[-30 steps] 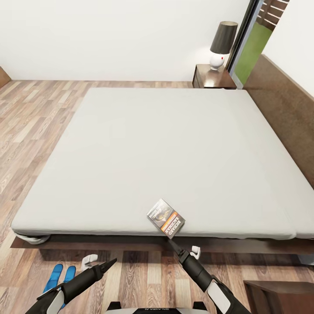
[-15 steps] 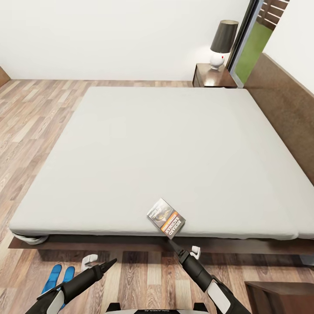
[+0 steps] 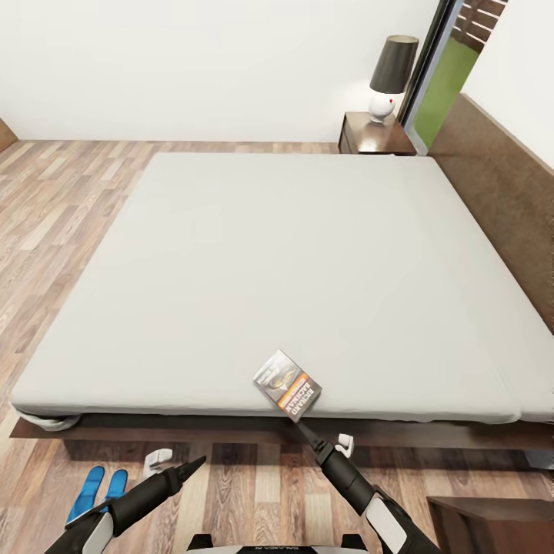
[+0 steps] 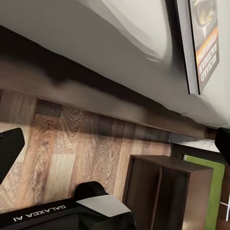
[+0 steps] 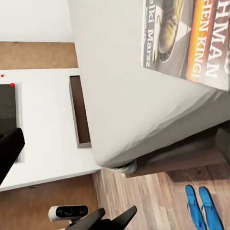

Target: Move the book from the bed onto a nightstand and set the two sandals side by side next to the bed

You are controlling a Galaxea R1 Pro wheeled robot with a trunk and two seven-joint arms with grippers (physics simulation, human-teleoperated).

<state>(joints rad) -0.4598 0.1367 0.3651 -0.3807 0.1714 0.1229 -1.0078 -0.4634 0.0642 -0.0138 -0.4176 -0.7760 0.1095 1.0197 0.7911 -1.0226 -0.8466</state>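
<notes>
The book (image 3: 287, 385) lies on the bed (image 3: 292, 261) at its near edge; two sandals (image 3: 98, 492) sit together on the floor beside it; a nightstand (image 3: 375, 135) stands beyond.

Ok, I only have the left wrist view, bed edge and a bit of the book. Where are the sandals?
Observer: The sandals lie side by side on the floor off the near left corner of the bed.
Operator: Is the right claw on the book?
Observer: No. The right claw is open, low by the bed edge, just short of the book.
Operator: Any nightstand past the bed?
Observer: Yes, a nightstand carrying a lamp stands at the far side.
</notes>
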